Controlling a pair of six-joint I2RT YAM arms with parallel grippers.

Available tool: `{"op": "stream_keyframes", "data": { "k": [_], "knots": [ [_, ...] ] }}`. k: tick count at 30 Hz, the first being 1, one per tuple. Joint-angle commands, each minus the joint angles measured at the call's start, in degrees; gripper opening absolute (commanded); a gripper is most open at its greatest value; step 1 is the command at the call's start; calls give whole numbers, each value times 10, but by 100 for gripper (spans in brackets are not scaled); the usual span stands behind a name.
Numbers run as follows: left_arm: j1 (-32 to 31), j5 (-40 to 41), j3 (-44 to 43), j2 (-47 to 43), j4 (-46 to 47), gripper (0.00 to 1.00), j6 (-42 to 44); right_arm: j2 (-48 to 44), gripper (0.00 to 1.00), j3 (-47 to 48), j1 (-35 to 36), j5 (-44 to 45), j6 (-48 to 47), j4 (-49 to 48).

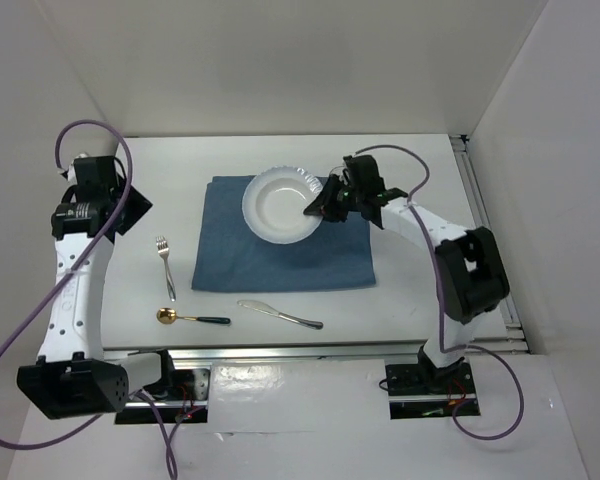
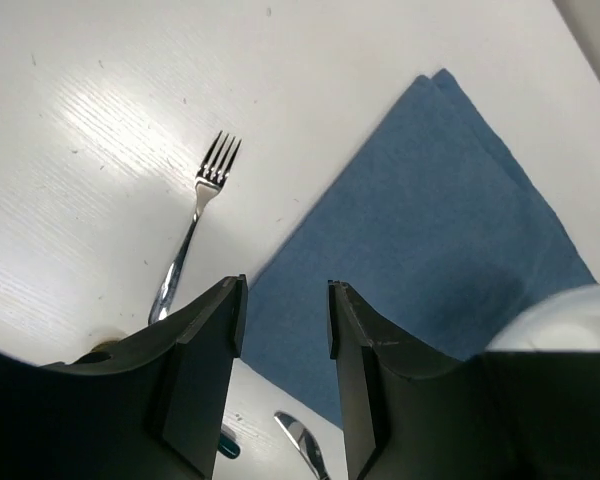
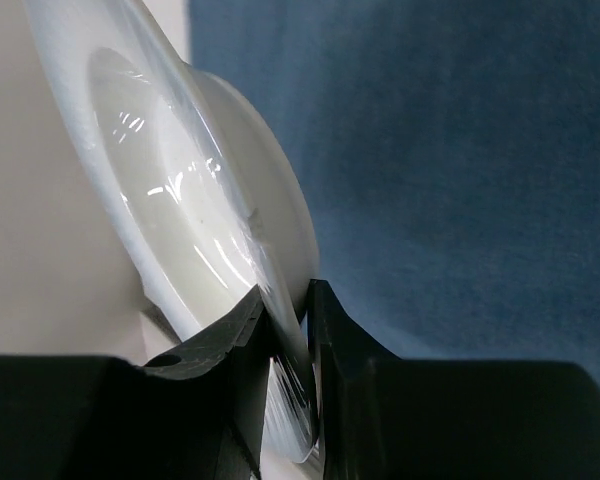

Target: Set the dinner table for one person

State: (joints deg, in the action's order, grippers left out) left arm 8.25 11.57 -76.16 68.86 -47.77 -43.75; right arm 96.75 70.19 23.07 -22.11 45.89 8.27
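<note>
The right hand (image 3: pixel 290 300) is closed narrowly on the rim of a white plate (image 1: pixel 275 205), one finger on each face. The plate is at the far edge of a blue cloth mat (image 1: pixel 280 262) spread in the middle of the white tabletop (image 1: pixel 420 290), which stretches ahead of both arm bases. The left hand (image 2: pixel 285 300) hangs above the tabletop's left side, jaws about half parted with nothing between them. A fork (image 1: pixel 165 265) lies just left of the mat, and a spoon (image 1: pixel 195 319) and knife (image 1: pixel 280 314) lie along the near edge.
</note>
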Motion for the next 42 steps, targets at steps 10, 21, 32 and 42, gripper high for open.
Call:
{"op": "stream_keyframes", "data": {
  "k": [10,21,32,42],
  "knots": [
    [9,-15,34,10,11,54,22,109,0,4,4,-94,90,-159],
    [9,-65,53,65,27,53,71,165,0,22,15,-56,79,-127],
    [9,-81,105,108,53,59,66,147,79,21,41,16,51,-35],
    [14,-43,148,183,65,67,46,7,100,2,64,105,-31,75]
  ]
}}
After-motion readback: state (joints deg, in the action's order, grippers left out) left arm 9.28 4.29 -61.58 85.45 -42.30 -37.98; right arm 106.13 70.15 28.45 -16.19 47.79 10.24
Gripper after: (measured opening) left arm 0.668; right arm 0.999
